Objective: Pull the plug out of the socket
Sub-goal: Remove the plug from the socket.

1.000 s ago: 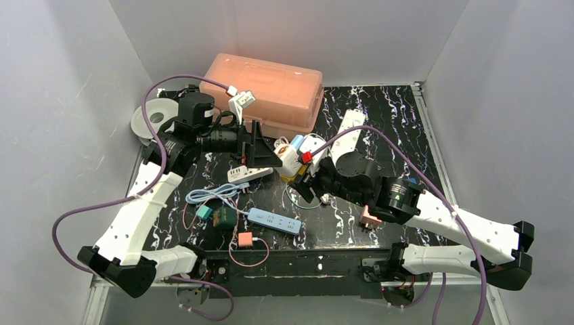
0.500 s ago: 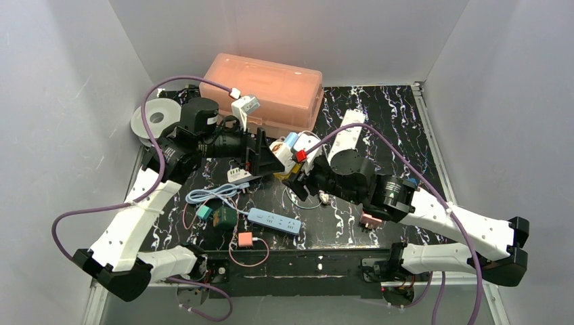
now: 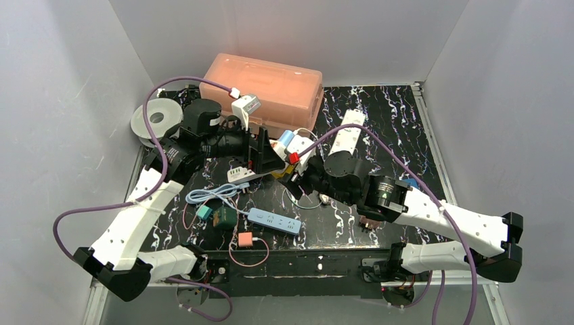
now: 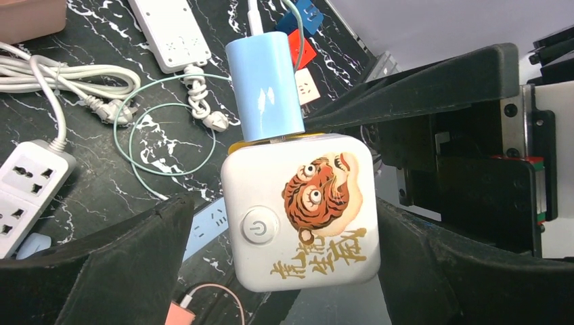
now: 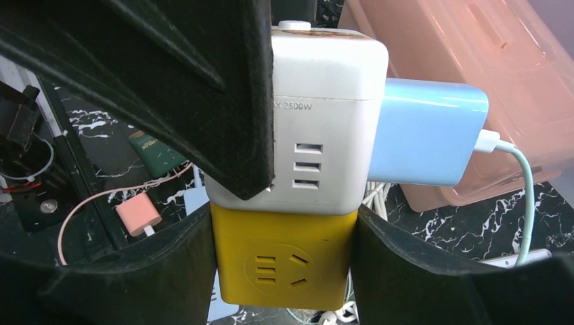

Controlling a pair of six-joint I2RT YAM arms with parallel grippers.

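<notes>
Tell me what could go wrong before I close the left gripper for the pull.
1. The left gripper, open, straddles the cube socket, not the blue plug. Closing here would likely clamp the socket, and pulling would only fight the right gripper holding it.
2. The right gripper grips only the socket's yellow end, so a hard pull may twist it loose.
3. The plug's mint cable loops among white cords on the table and could snag.
</notes>
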